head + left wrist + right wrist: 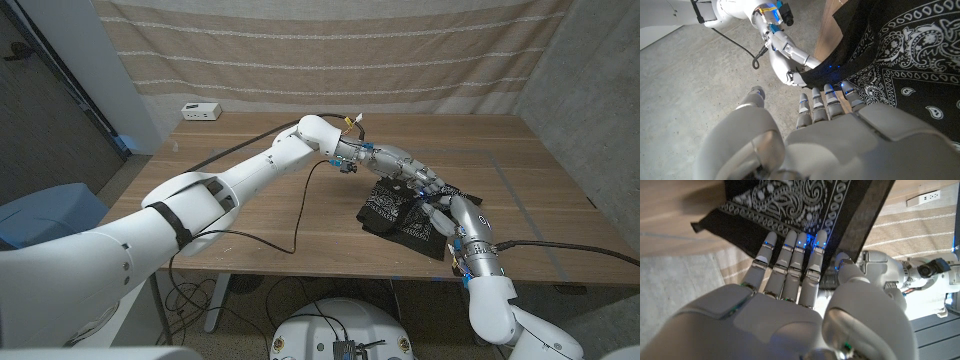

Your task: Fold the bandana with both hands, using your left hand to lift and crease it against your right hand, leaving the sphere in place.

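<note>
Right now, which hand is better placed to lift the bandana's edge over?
Right. The left hand sits at the far edge of the bandana, while the right hand grips its edge, lifting it.

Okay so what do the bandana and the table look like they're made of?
The bandana looks like thin woven cloth, probably cotton: matte black with a white paisley print, and it folds and drapes limply. The table looks like wood or wood veneer with a smooth, low-sheen finish: brown plank-like strips with grain lines. Which of the two, the pictures cannot settle.

Matt cloth bandana (pixel 400 212), wooden table (pixel 300 200)
</note>
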You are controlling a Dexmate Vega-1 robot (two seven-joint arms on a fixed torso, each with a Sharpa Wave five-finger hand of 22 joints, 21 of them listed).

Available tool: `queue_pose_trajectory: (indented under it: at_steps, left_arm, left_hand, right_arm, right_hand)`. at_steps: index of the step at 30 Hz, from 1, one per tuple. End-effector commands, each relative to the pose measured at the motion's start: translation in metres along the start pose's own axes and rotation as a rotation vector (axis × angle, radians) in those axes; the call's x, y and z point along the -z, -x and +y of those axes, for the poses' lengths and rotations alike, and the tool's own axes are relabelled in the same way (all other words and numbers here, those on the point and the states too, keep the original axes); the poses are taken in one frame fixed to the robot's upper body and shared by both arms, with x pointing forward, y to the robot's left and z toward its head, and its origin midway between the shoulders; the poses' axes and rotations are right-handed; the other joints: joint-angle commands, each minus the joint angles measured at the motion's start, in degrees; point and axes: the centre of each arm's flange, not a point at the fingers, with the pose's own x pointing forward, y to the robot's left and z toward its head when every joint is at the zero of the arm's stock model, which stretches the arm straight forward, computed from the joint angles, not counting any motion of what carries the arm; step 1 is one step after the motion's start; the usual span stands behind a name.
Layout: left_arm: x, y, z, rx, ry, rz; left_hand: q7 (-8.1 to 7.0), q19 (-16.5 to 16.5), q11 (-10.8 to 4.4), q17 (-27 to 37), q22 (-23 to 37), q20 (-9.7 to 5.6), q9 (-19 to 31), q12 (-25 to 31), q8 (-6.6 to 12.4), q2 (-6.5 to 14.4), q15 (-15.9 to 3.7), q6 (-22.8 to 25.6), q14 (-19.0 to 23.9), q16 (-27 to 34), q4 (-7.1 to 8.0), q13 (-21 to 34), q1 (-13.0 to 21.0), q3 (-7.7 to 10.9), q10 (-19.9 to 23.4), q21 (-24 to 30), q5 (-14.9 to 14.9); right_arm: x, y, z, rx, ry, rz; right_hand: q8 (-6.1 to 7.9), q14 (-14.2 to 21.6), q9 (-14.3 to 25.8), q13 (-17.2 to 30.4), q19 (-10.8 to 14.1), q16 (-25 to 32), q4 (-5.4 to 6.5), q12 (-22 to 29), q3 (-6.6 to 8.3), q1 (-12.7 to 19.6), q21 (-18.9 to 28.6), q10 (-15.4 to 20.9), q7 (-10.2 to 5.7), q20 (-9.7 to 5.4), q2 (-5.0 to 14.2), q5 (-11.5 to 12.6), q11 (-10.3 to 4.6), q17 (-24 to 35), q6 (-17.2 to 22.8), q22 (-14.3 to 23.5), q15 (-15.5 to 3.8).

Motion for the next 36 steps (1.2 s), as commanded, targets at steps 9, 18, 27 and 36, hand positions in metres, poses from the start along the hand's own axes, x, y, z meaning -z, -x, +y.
queue_pose_trajectory:
  at_steps: [9,18,27,36]
  left_arm:
    - [-0.007,0.026,0.006,-0.089,-0.035,-0.063]
    - [-0.011,0.067,0.002,-0.383,-0.111,-0.129]
    - [0.0,0.122,-0.021,-0.739,-0.155,-0.135]
    - [0.012,0.159,-0.039,-0.903,-0.132,-0.136]
  left_hand:
    - [0.14,-1.21,-0.13,-0.15,-0.01,0.22,-0.37,-0.02,0.16,0.05,0.16,-0.7,0.02,0.44,-0.08,-0.32,-0.84,-0.47,-0.19,-0.54,0.02]
    - [-0.53,-1.08,-0.64,-0.44,-0.06,0.2,-0.96,-0.14,0.19,0.16,0.12,-1.58,-0.73,0.16,-0.53,-0.91,-0.91,-0.33,-1.06,-0.74,0.15]
    - [-1.82,-0.23,-1.21,-0.7,-0.12,0.09,-1.52,-0.31,0.19,0.31,0.07,-2.86,-1.4,-0.01,-1.09,-1.62,-0.96,-0.13,-2.5,-0.73,0.3]
    - [-3.37,0.64,-1.6,-0.9,-0.23,0.1,-2.04,-0.56,0.04,0.63,0.14,-5.22,-2.84,-0.31,-1.51,-2.68,-1.51,0.0,-4.74,-0.86,0.4]
  right_arm:
    - [-0.012,0.029,-0.064,0.359,0.19,0.038]
    - [-0.011,0.007,-0.064,0.355,0.135,-0.009]
    - [-0.009,-0.03,-0.057,0.286,0.016,-0.053]
    - [-0.007,-0.059,-0.052,0.256,-0.174,-0.105]
  right_hand:
    - [0.07,0.47,0.29,0.1,0.64,-0.73,-0.32,0.16,0.53,-0.39,0.47,0.26,0.16,-0.16,-0.16,0.3,-0.51,-0.23,0.57,0.21,-0.44]
    - [-1.67,-3.69,0.32,0.07,-0.49,-2.74,-0.74,-1.72,1.37,0.0,-0.11,-4.32,-0.85,-0.38,0.07,0.3,-0.86,-0.05,-4.26,0.19,-0.84]
    - [-2.3,-8.68,0.39,0.09,-2.4,-5.04,-0.85,-3.16,1.99,0.04,-1.08,-11.07,-2.4,-0.16,-0.04,0.24,-1.95,0.13,-11.57,0.15,-0.68]
    - [-2.41,-13.37,0.42,0.07,-3.94,-6.99,-0.79,-3.56,2.22,-0.22,-1.94,-18.55,-4.03,0.09,-0.39,0.21,-2.33,0.12,-19.3,0.07,-0.07]
